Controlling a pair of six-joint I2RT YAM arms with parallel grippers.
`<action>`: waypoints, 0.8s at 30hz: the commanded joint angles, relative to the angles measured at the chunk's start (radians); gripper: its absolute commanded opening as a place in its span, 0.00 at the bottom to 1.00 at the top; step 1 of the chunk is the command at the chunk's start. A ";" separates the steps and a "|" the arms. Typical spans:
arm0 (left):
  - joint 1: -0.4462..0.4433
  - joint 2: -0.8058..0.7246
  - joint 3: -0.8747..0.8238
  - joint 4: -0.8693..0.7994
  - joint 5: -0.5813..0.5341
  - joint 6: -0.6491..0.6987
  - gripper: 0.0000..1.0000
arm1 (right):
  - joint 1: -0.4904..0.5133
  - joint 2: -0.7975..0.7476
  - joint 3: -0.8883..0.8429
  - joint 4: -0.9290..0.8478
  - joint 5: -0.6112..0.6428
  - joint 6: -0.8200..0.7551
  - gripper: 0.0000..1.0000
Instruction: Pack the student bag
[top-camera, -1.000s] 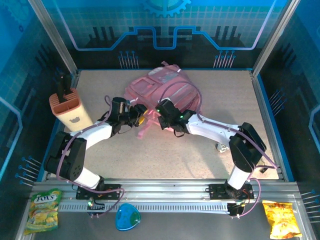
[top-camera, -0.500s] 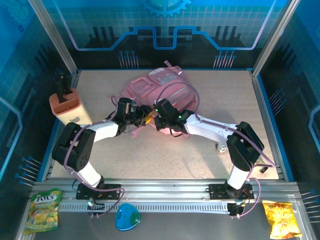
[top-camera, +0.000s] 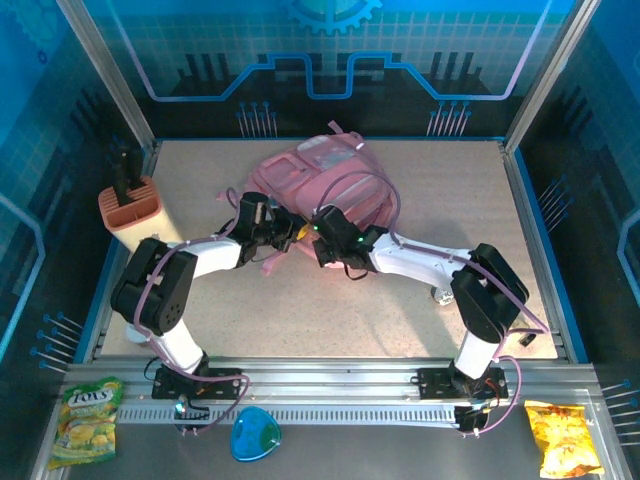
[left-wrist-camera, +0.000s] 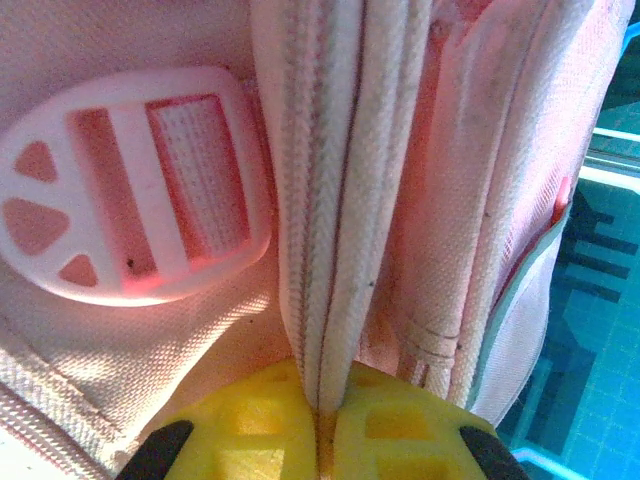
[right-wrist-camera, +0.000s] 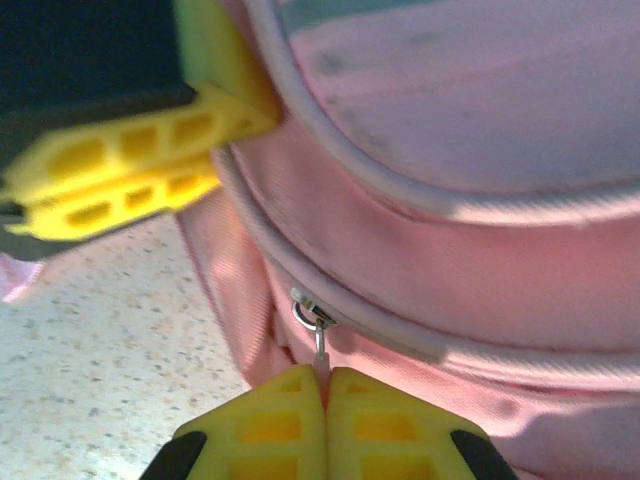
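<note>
Right wrist: my right hand (right-wrist-camera: 323, 388) pinches the zipper pull (right-wrist-camera: 318, 347), left hand (left-wrist-camera: 322, 415) clamps the student bag (top-camera: 322, 172) by its zipped seam (left-wrist-camera: 335, 200); next, I'd unzip steadily.

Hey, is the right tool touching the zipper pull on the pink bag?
Touching. The right wrist view shows the right tool shut on the zipper pull of the student bag.

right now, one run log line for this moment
left claw shut on student bag | right claw shut on zipper pull
</note>
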 joint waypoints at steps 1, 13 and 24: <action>0.014 -0.002 0.027 -0.017 -0.008 0.032 0.00 | -0.035 -0.062 -0.066 -0.061 0.111 0.013 0.00; 0.022 -0.030 0.032 -0.134 0.036 0.134 0.00 | -0.245 -0.120 -0.081 -0.069 0.172 -0.084 0.00; 0.064 0.054 0.293 -0.461 0.062 0.424 0.00 | -0.248 -0.203 -0.173 -0.267 0.134 0.094 0.00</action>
